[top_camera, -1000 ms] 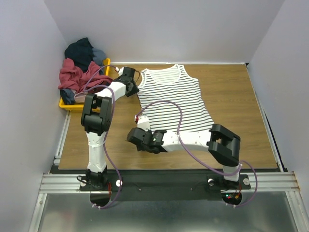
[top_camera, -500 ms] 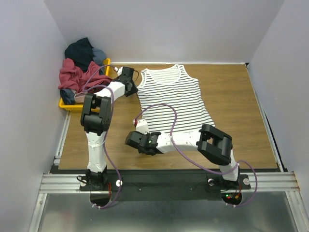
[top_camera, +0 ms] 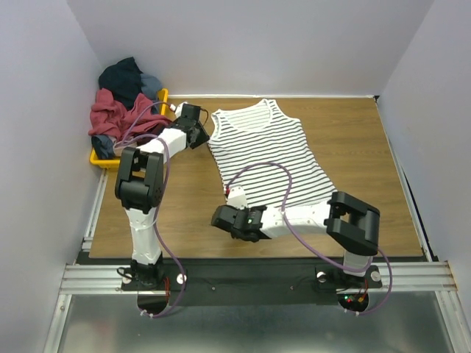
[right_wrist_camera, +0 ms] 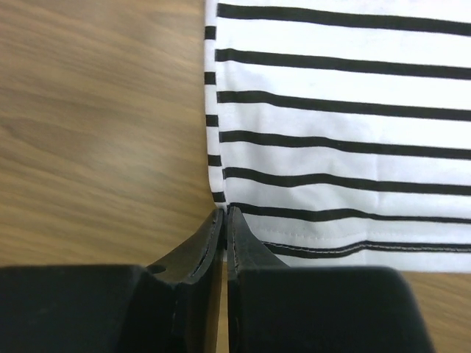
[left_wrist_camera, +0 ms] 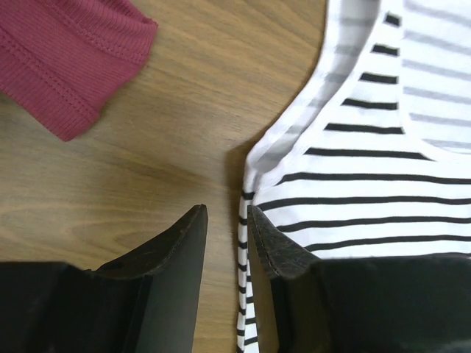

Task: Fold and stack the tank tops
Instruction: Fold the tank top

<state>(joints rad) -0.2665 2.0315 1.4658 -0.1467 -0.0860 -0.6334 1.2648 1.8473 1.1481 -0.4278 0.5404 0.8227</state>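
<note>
Striped top (top_camera: 268,151) lies flat on table (top_camera: 184,195), left gripper (left_wrist_camera: 227,212) narrowly parted with the top's side edge below the armhole in the gap, right gripper (right_wrist_camera: 223,211) clenched at hem corner, can't tell if cloth is pinched.

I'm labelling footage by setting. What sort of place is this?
Probably a robotics lab test cell: a wooden table boxed in by plain walls, robot arms bolted to aluminium rails, and a striped tank top laid out near a yellow tray of clothes.
</note>
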